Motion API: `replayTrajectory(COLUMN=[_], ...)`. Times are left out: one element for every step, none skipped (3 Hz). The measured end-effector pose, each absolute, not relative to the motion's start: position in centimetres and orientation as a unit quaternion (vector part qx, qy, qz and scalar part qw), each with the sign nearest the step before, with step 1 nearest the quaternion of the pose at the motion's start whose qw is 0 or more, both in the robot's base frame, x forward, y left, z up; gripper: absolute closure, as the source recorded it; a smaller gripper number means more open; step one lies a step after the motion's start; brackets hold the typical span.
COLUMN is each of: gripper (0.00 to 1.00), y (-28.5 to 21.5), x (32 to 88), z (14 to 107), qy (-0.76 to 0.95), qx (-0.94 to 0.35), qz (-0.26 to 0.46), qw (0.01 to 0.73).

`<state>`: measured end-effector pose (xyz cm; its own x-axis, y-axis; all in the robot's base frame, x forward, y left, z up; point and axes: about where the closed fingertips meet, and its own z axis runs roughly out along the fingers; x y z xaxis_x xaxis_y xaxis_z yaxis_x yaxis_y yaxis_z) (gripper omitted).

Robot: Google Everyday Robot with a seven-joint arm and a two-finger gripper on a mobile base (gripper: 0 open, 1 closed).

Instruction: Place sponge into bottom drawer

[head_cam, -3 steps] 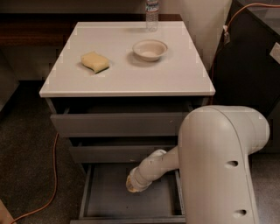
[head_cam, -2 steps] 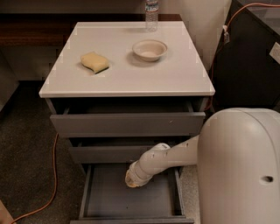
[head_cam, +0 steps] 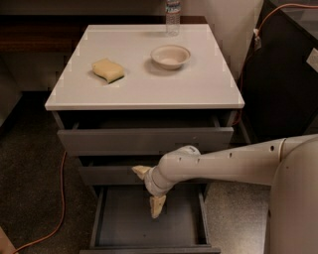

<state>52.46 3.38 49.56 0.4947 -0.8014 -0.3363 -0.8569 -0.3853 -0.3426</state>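
The pale-yellow sponge (head_cam: 108, 70) lies on the left part of the white cabinet top (head_cam: 149, 89), untouched. The bottom drawer (head_cam: 124, 225) stands pulled out, and its shallow grey tray shows nothing inside. My gripper (head_cam: 149, 189) hangs over the drawer's rear middle, just in front of the middle drawer (head_cam: 107, 174). It is open, with one fingertip (head_cam: 140, 171) up at the left, the other pointing down, and nothing between them. My white arm reaches in from the right.
A white bowl (head_cam: 170, 56) and a clear bottle (head_cam: 172, 12) stand on the cabinet top behind the sponge. The top drawer (head_cam: 144, 140) sits slightly out. An orange cable (head_cam: 61, 191) runs over the floor at left. Dark furniture (head_cam: 283, 74) stands to the right.
The bulky arm link has swung away to the right. The wrist has risen a little above the open drawer, and the spread fingers now show.
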Motion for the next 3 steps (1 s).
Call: replayTrajectory(gripper=[0.00, 0.00, 0.00], y=[3.4, 2.7, 2.0], x=[52.5, 52.4, 52.6], z=[49.5, 52.9, 57.6], qy=[0.499, 0.528, 0.550], qx=[-0.830, -0.806, -0.788], qz=[0.057, 0.081, 0.087], qw=[0.241, 0.253, 0.262])
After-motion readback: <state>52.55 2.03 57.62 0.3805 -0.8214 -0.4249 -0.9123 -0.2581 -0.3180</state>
